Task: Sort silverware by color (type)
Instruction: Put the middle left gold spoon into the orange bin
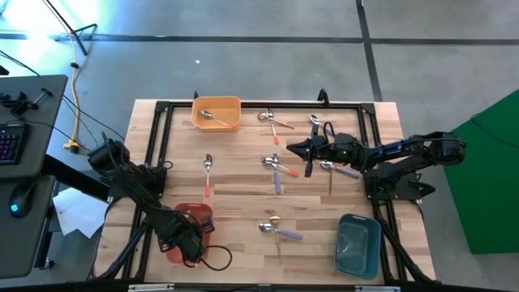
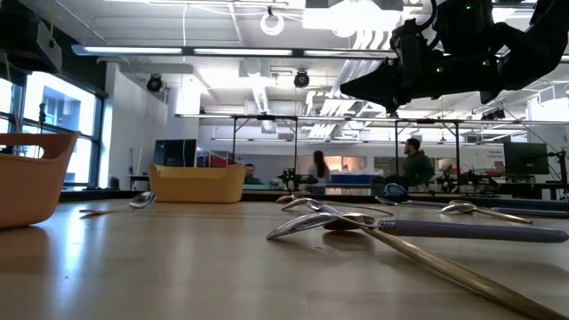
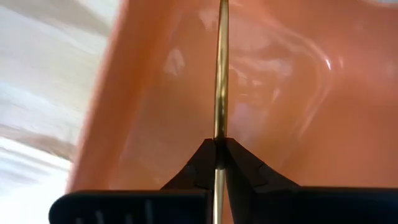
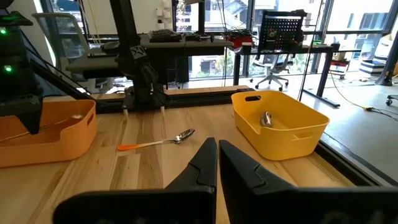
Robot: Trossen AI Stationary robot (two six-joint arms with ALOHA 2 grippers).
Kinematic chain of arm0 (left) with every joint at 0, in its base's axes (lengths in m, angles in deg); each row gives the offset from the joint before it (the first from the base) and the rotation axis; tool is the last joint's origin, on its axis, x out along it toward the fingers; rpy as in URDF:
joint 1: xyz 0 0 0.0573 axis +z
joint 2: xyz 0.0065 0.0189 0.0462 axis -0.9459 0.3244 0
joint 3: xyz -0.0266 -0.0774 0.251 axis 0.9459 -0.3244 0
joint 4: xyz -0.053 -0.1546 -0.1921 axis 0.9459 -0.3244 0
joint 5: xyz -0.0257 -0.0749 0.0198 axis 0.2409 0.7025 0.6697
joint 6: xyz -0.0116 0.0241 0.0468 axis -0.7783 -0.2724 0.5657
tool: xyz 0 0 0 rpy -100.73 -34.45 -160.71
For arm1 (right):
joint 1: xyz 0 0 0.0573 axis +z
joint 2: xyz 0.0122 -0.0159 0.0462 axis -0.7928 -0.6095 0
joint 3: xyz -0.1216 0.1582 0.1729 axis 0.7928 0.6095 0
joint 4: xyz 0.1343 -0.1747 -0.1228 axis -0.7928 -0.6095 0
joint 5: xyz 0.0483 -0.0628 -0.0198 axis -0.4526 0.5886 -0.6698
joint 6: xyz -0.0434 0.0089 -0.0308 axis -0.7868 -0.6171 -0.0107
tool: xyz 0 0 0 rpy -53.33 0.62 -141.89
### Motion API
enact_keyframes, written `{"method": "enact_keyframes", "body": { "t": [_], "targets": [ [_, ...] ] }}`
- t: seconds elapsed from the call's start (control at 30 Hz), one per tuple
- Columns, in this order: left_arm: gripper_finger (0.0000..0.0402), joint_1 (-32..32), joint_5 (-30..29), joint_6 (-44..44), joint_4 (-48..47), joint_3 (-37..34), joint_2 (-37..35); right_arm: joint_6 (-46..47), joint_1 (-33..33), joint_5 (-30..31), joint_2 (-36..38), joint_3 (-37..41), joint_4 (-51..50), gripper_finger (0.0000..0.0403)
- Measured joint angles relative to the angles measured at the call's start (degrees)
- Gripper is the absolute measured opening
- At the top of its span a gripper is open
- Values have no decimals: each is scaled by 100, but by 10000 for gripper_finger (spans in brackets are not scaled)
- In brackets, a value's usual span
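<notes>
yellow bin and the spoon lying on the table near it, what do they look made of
The yellow bin looks like moulded plastic: matte, evenly coloured walls with rounded corners and a cut-out handle slot. The spoon seems to be polished metal at the bowl, which reflects light, with an orange handle that is probably coated or plastic.

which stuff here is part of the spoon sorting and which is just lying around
Job: spoons loose on the table; gold spoon in the shut left gripper over the red bin; yellow bin; teal bin.
Lying about: keyboard; yellow cable.
</notes>
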Motion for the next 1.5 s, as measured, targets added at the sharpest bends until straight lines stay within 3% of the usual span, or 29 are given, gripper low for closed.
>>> {"method": "enact_keyframes", "body": {
  "t": [0.73,1.2,1.5],
  "targets": [
    [5,273,-37,208,54,-5,0,-2,0,-1,0,0,0,0],
    [5,249,316,149,465,-533,-2,-13,0,1,0,0,-2,0],
    [56,267,318,-976,484,-509,-2,-2,-2,-1,0,0,-2,0]
  ]
}}
